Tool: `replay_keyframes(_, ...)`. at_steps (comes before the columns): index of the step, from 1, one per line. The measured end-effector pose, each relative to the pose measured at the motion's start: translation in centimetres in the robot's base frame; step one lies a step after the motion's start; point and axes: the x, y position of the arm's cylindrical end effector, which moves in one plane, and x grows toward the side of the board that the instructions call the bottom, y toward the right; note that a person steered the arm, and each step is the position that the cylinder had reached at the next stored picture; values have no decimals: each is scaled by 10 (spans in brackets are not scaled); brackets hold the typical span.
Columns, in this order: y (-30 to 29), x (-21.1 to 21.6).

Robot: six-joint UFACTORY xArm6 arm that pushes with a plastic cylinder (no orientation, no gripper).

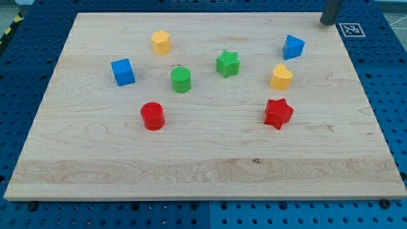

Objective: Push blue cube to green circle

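Observation:
The blue cube [123, 72] sits on the wooden board at the view's left. The green circle [181, 79], a short cylinder, stands to its right with a gap between them. My tip [327, 23] is at the view's top right corner, just inside the board's far edge, far from both blocks. It touches no block. The nearest block to it is a second blue block [293, 47], of an angular shape, below and left of it.
A yellow hexagonal block [161, 42] lies above the green circle. A green star [227, 63], a yellow block [281, 77], a red star [278, 113] and a red cylinder [152, 116] are spread over the board [203, 165]. A blue pegboard surrounds it.

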Motion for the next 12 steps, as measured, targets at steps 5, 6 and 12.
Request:
replay_keyframes(5, -71, -38)
replay_keyframes(6, -159, -38)
replay_keyframes(12, -423, -22)
